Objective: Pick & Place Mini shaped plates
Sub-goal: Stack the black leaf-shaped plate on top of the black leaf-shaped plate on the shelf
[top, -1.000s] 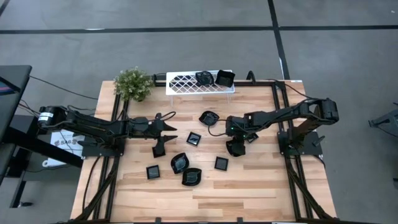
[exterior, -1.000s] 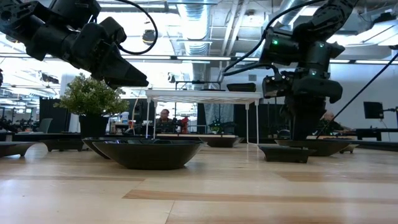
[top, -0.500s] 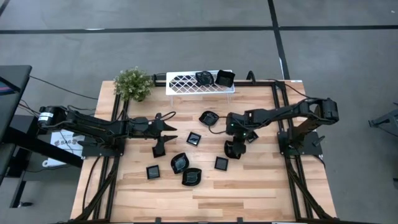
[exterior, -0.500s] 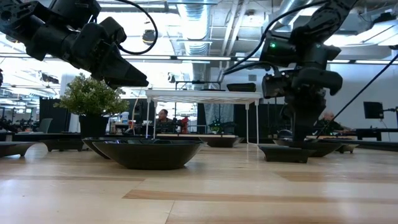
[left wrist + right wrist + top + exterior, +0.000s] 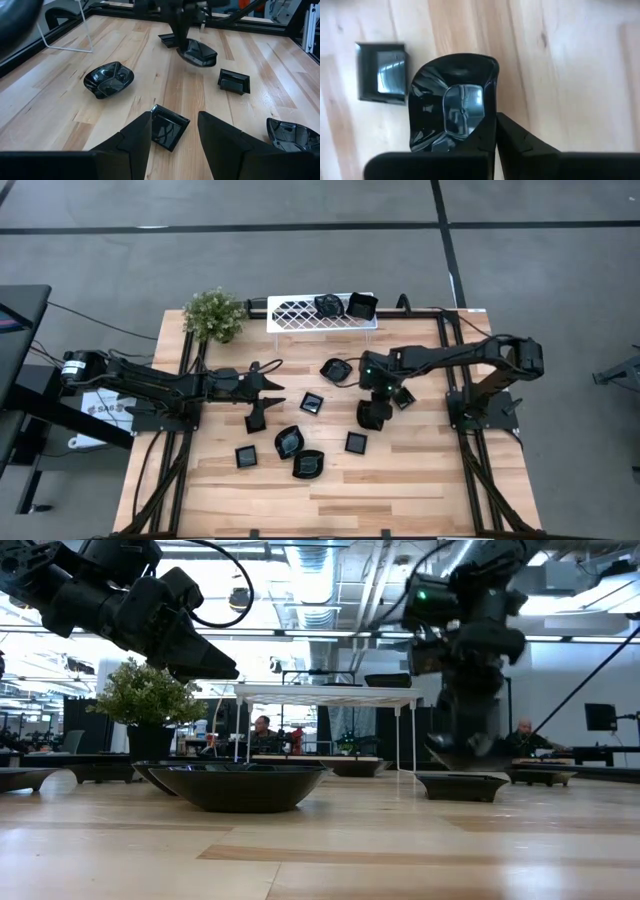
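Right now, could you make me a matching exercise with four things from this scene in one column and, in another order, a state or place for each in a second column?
Things:
1. right claw
2. left claw
3. rack
4. plant

States or places:
A. bears two plates
B. open, holding nothing
C. shut on the rim of a plate, which is off the wood
D. green, beside the rack's end

Pairs: 1-C, 2-B, 3-A, 4-D
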Motion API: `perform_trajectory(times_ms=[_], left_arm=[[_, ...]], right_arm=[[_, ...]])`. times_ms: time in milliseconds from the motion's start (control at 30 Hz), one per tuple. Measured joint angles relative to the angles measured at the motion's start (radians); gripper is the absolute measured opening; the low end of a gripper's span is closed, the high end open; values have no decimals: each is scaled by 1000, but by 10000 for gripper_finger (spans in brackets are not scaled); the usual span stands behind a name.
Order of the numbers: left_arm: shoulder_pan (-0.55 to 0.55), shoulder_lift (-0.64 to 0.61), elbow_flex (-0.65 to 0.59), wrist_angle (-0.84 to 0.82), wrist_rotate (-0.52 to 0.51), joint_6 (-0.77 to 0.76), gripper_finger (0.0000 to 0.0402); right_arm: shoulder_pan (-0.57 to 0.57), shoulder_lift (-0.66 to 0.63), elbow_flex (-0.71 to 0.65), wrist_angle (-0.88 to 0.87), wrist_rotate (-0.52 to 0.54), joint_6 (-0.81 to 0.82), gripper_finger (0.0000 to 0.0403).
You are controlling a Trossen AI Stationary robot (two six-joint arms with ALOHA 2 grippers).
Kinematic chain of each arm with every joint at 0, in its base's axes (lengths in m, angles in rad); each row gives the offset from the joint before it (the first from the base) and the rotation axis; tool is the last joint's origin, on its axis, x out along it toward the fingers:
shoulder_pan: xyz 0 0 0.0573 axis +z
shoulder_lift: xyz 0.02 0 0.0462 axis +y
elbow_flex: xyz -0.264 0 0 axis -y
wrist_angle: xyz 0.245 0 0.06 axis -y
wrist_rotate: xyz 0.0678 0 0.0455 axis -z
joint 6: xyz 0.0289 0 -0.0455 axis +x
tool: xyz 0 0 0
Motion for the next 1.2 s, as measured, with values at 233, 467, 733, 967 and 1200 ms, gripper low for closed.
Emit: perform_trajectory(times_ms=[233, 467, 733, 967, 1200], left_arm=[[0, 0, 0, 0, 0, 0, 163], [0, 0, 0, 0, 0, 0, 163], [0, 0, 0, 0, 0, 0, 163], [0, 0, 0, 0, 0, 0, 163], [0, 0, 0, 8, 0, 0, 163]], right_arm=[[0, 0, 174, -149, 88, -36, 1], [5, 0, 418, -373, 167, -45, 1], [70, 0, 644, -455, 280, -45, 1], [76, 0, 671, -400, 417, -47, 1], [-20, 15, 672, -235, 528, -147, 1]])
